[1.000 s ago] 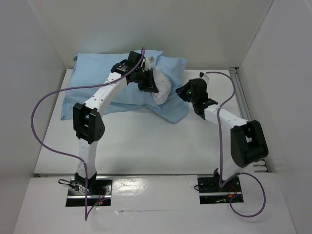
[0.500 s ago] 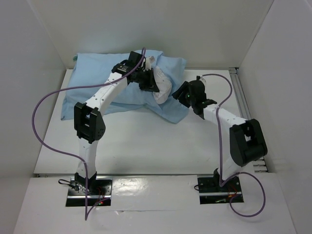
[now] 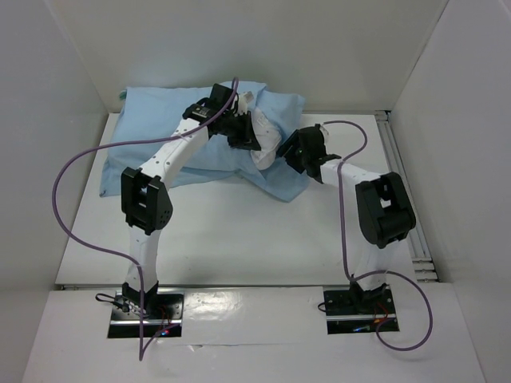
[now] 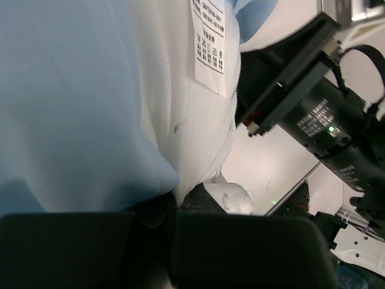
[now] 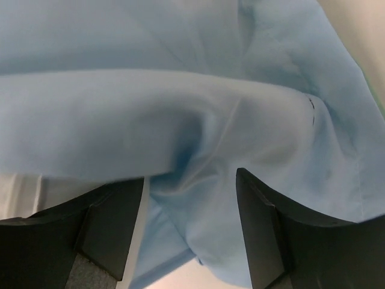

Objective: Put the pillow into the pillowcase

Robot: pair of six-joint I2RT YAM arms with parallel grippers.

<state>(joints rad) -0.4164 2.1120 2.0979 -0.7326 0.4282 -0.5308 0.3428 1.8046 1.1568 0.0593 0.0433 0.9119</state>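
The white desk (image 3: 239, 231) carries 1 bulging light-blue pillowcase (image 3: 152, 128) across its far left part, with the white pillow (image 3: 267, 149) showing at the cloth's right end.

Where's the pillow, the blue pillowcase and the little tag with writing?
pillow (image 3: 267, 150), top view, white end poking out of the case.
pillowcase (image 3: 152, 140), top view, flat blue left part.
tag (image 4: 210, 45), left wrist view, its printed middle.

Pillow (image 3: 267, 148) mostly hidden inside pillowcase (image 3: 160, 120) (label (image 4: 210, 42) print too small to read).
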